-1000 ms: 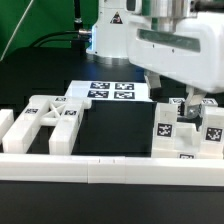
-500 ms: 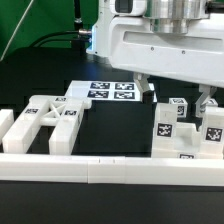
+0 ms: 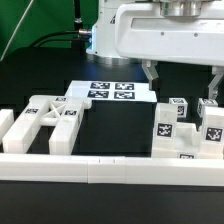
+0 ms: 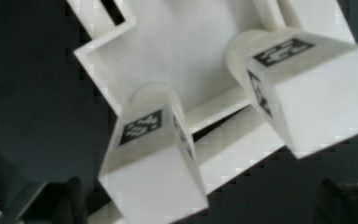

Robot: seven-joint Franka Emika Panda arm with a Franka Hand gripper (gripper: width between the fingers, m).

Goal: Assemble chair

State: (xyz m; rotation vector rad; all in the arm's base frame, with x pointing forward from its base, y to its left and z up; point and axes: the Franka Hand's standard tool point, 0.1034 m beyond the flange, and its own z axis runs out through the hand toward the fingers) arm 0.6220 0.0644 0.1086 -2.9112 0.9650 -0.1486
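Observation:
The chair is partly built from white tagged pieces. Several tagged blocks [image 3: 168, 126] stand grouped at the exterior view's right, just behind the front rail. One cut-out frame lies at the exterior view's left, with a plain block [image 3: 7, 126] beside it. My gripper [image 3: 182, 80] hangs above the right group, open and empty, its fingers [image 3: 150, 73] wide apart and touching nothing. In the wrist view two tagged blocks [image 4: 153, 150] [image 4: 309, 85] stand on a flat white piece [image 4: 167, 45] directly below. My fingertips are only dark blurs there.
The marker board [image 3: 110, 90] lies flat at the back middle of the black mat. The long white border rail [image 3: 110, 171] runs along the front edge. The arm's white body [image 3: 160, 30] fills the upper right.
The gripper has risen slightly above the right-hand blocks. Its fingers stay wide apart. The blocks stay in place.

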